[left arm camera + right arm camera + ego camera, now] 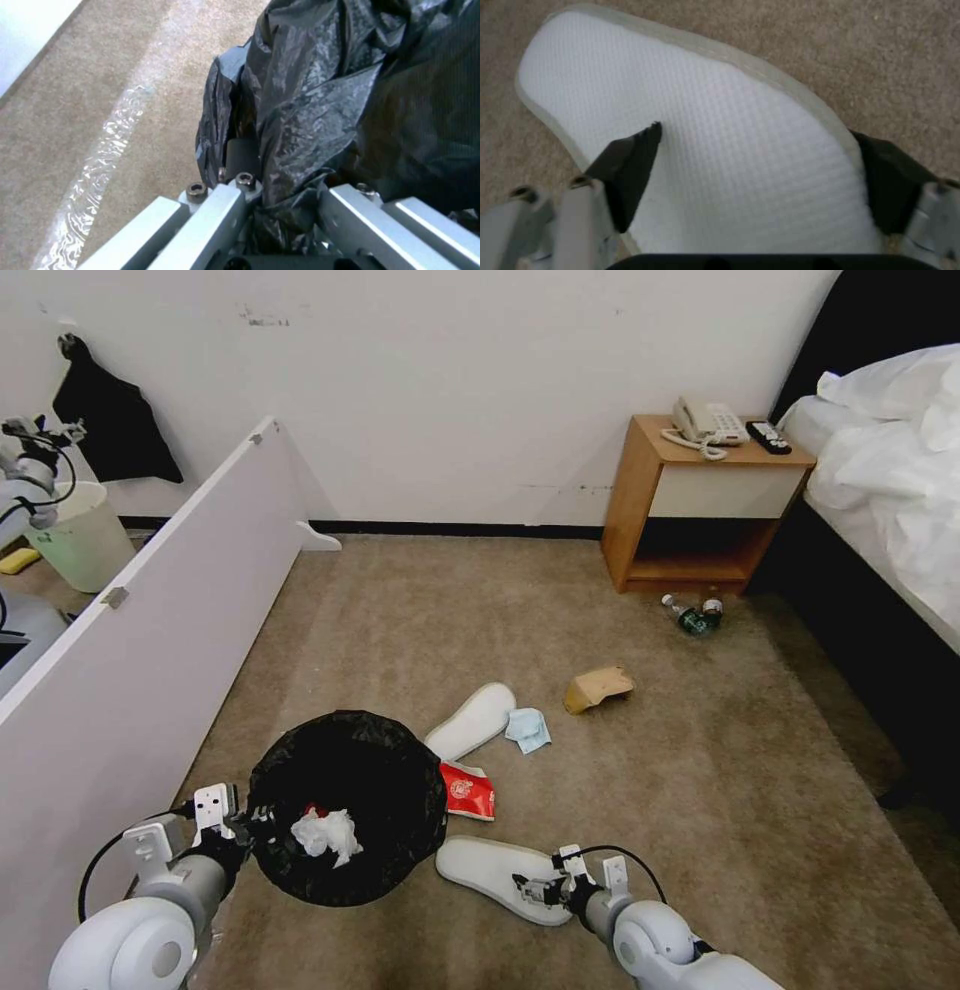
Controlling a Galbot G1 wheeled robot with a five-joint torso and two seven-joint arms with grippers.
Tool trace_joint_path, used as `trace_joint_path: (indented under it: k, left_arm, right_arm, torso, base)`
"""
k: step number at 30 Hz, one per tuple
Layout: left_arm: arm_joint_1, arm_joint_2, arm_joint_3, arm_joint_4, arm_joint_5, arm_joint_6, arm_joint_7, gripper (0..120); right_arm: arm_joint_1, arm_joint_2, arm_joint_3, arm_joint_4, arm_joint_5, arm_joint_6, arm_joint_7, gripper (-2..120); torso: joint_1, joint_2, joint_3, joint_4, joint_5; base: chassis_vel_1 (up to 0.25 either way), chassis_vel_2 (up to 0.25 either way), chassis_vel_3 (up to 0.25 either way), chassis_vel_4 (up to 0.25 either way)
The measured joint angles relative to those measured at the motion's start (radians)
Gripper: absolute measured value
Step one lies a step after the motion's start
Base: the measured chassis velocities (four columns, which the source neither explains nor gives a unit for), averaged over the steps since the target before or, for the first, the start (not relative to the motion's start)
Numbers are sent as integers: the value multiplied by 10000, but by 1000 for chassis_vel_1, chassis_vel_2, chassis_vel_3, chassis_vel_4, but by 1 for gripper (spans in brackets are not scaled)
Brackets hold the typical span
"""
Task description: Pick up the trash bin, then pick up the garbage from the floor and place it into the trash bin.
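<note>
My left pincer (262,823) is clamped on the bin's (345,805) near-left rim, black liner pinched between its fingers (235,210). The bin sits near left on the carpet with a tissue (326,833) inside. Just right of it lies a red packet (468,792), touching its edge. Farther off are a slipper (470,721), a blue cloth (527,729) and cardboard (598,686); bottles (692,615) lie by the nightstand (690,505). My right pincer (533,890) is spread apart over the near slipper (490,874), one finger (630,165) on its sole, the other at its edge.
</note>
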Motion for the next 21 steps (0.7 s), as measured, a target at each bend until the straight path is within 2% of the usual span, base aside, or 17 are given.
trace_joint_path:
  k: [1, 8, 14, 17, 20, 21]
  left_arm:
    - [-25, 0, 24, 0, -6, 0, -5, 0]
    - [-69, -23, 73, 0, -10, 0, -31, 0]
    - [-9, -159, 105, -78, 94, 0, -42, 0]
    - [3, -168, 92, -88, 107, 0, -47, 0]
    - [13, -208, 82, -123, 148, 0, -57, 0]
    - [13, -208, 82, -123, 148, 0, -57, 0]
  right_arm:
    - [-3, -24, -1, 5, 21, -3, 0, 76]
    - [-71, -104, 13, 82, 82, -10, -10, 64]
    - [-243, -215, 9, 358, 146, -41, -3, 42]
    - [-266, -261, 1, 435, 195, -55, 39, 38]
    - [-303, -406, -80, 848, 346, -121, 214, 21]
    - [-303, -406, -80, 848, 346, -121, 214, 21]
  torso:
    - [0, 0, 1, 1, 7]
    - [0, -4, 3, 3, 15]
    - [1, -6, 4, 8, 17]
    - [1, -6, 6, 8, 20]
    - [1, -7, 6, 8, 17]
    - [1, -7, 6, 8, 17]
  base:
    - [0, 0, 0, 0]
    - [0, 0, 0, 0]
    - [0, 0, 0, 0]
    - [0, 0, 0, 0]
    - [0, 0, 0, 0]
    - [0, 0, 0, 0]
